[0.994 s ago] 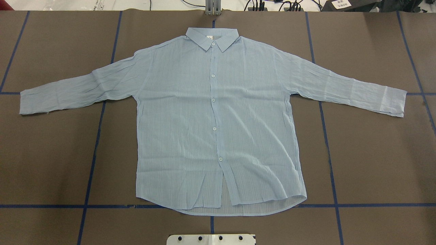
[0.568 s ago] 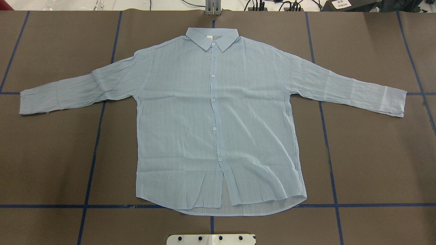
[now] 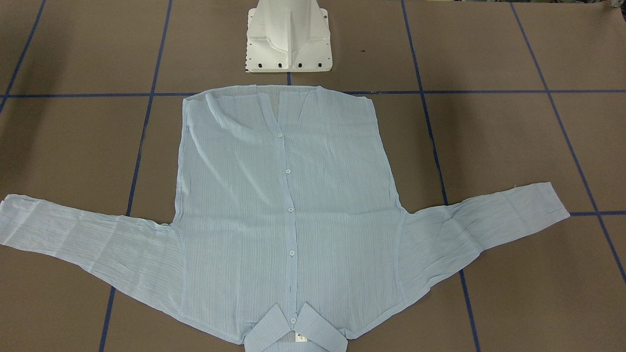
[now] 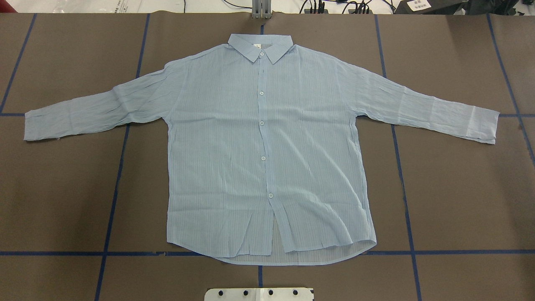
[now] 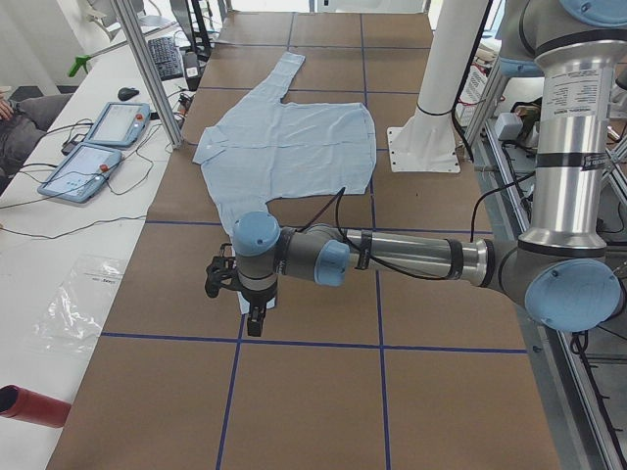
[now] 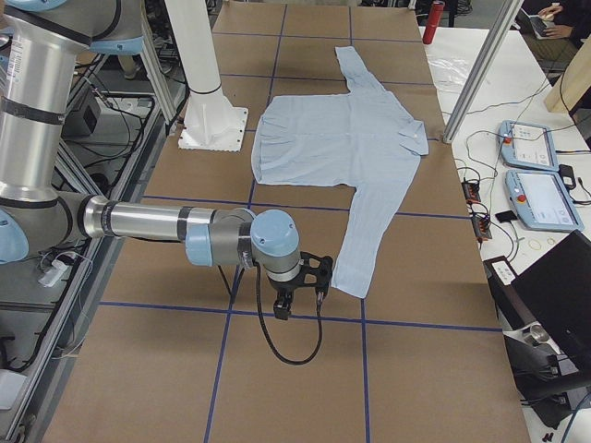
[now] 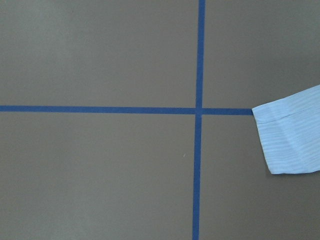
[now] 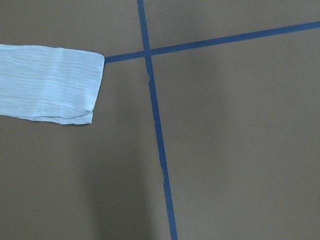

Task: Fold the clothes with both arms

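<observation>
Shirt (image 4: 263, 146) lies flat, buttoned and face up on the brown worktop (image 4: 459, 200) (collar (image 4: 260, 46) at 12 o'clock overhead, hem (image 4: 292, 259) at 6, sleeves (image 4: 92, 110) out toward 9 and 3). The left gripper (image 5: 255, 323) and right gripper (image 6: 282, 309) each hang over bare worktop just beyond a cuff (image 7: 290, 135). Whether their jaws are spread cannot be told.

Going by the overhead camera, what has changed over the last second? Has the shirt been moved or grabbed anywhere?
Nothing has visibly changed. The shirt lies flat, buttoned and fully spread on the table, with the same place and outline as before, and nothing has taken hold of it.
</observation>
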